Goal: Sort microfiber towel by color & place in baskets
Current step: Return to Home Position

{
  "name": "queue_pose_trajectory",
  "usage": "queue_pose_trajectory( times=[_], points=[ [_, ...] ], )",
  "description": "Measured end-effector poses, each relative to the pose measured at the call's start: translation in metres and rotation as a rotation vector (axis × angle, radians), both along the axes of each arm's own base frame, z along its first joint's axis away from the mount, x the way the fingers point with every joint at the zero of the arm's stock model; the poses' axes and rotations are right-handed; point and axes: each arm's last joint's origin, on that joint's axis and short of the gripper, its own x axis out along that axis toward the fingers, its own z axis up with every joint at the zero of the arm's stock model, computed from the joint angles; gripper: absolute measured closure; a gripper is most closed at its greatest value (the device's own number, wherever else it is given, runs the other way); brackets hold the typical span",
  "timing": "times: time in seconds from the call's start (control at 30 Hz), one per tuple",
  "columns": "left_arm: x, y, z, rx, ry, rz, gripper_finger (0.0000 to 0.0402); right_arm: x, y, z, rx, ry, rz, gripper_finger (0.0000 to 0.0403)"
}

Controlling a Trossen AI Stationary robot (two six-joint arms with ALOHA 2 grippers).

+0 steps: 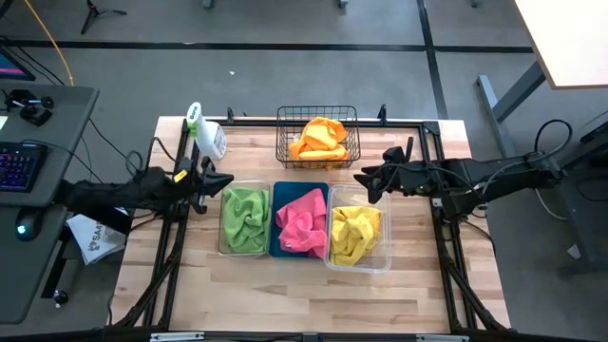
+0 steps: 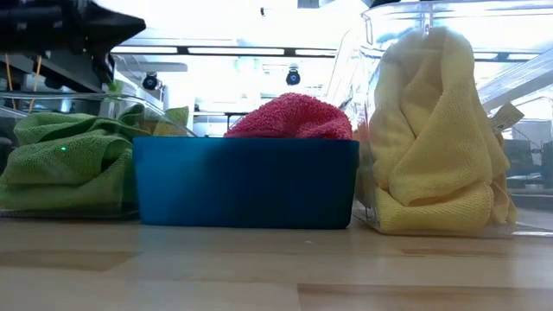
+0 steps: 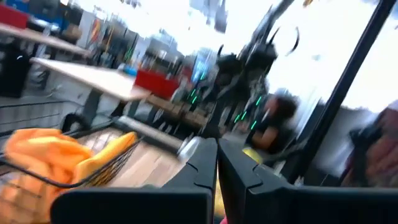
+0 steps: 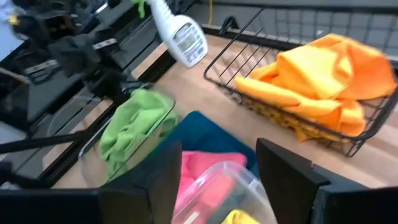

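Four containers hold towels. The black wire basket [image 1: 318, 142] holds an orange towel [image 1: 319, 139] [image 4: 317, 74]. In a row nearer to me stand a clear tub with a green towel [image 1: 245, 218] [image 2: 69, 160], the blue tub [image 2: 246, 181] with a pink towel [image 1: 300, 223], and a clear tub with a yellow towel [image 1: 355, 235] [image 2: 432, 130]. My left gripper [image 1: 224, 180] [image 3: 217, 163] hovers shut by the green tub's far left corner. My right gripper [image 1: 365, 182] [image 4: 217, 171] hovers open above the yellow tub's far edge, empty.
A white spray bottle [image 1: 207, 133] [image 4: 180, 31] stands at the table's far left, beside the wire basket. A black frame rail [image 1: 332, 122] borders the table. Bare wood [image 1: 313, 294] stretches along the near side in front of the tubs.
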Motion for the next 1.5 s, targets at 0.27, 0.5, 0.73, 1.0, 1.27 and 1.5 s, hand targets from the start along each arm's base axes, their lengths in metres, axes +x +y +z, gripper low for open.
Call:
queue_pose_trajectory(
  times=[0.27,0.5,0.73,1.0,1.27,1.5],
  points=[
    [-0.002,0.0,-0.027,-0.082,-0.084,-0.019,0.0401,-0.001,0.006,-0.004,0.08,0.048,0.134,0.033],
    [-0.001,0.0,-0.028,-0.088,-0.073,-0.012,0.0401,-0.025,0.014,-0.011,0.14,0.192,0.191,0.0384],
    [0.0,0.0,-0.03,-0.082,-0.048,-0.023,0.0401,-0.081,0.014,0.001,0.055,0.201,0.208,0.04],
    [0.0,0.0,-0.03,-0.081,-0.043,-0.024,0.0401,-0.135,0.005,-0.028,0.051,-0.087,0.312,0.0402],
    [0.0,0.0,-0.031,-0.081,-0.034,-0.023,0.0401,-0.118,0.011,-0.082,-0.042,-0.606,0.366,0.0402],
    [0.0,0.0,-0.031,-0.081,-0.033,-0.023,0.0401,-0.111,0.0,-0.11,-0.106,-0.62,0.403,0.0403]
  ],
)
